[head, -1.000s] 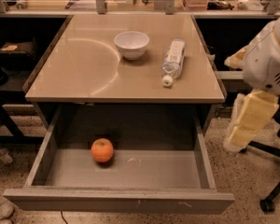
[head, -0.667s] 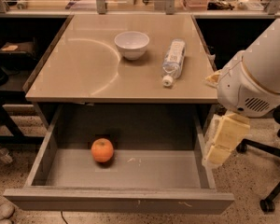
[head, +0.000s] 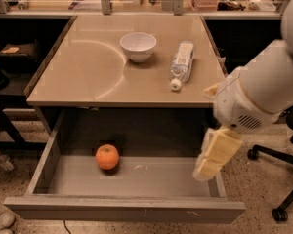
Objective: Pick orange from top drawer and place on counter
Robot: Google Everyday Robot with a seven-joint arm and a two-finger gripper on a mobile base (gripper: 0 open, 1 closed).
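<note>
Across the upper half of the frame spreads the glossy tan counter (head: 83, 82); below it the top drawer (head: 124, 209) stands open. Over the drawer's right side hangs the gripper (head: 207, 169), wide open and empty. It should swing left and descend straight, clear of the counter's lip. Left of centre on the drawer floor sits the orange (head: 107, 156), round and bright.

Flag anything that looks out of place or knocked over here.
The plastic bottle lies on its side on the counter, cap toward the front edge, right of the upright bowl. Nothing is spilled. The gripper hangs over the open top drawer's right side, apart from the orange.
</note>
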